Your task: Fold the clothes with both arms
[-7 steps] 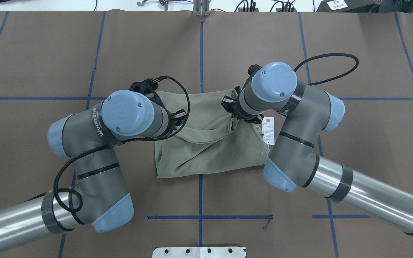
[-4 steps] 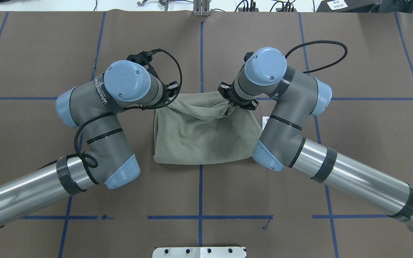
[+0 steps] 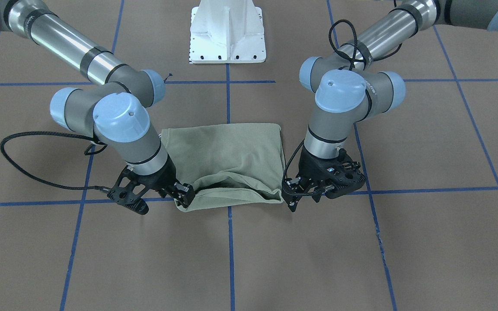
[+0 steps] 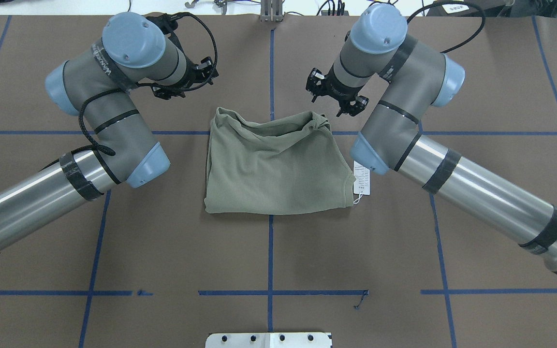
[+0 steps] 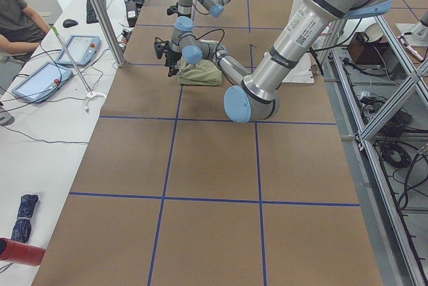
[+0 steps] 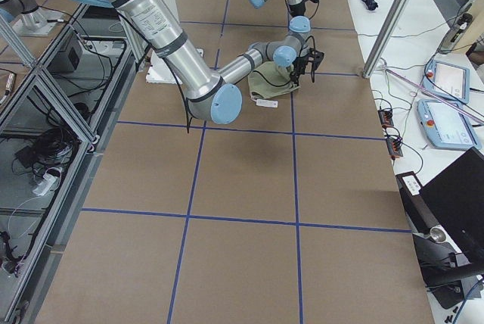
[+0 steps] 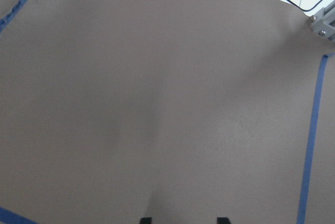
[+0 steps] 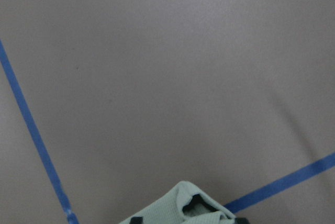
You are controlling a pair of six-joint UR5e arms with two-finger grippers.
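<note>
Item: shirt (image 4: 276, 169), centre of table (image 4: 476, 217), folded to a compact rectangle, tag (image 4: 361, 180) poking out at its 3 o'clock. You can judge the fold nearly done (far edge rumpled, wants smoothing).
Left gripper (image 4: 186, 79): at shirt's 11 o'clock, wrist down, released, empty.
Right gripper (image 4: 334, 96): at 1 o'clock, released, shirt corner just by its tips.

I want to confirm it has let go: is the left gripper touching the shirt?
Apart. The overhead view shows bare table between the left gripper and the shirt; in the left wrist view nothing lies between its fingers.
</note>
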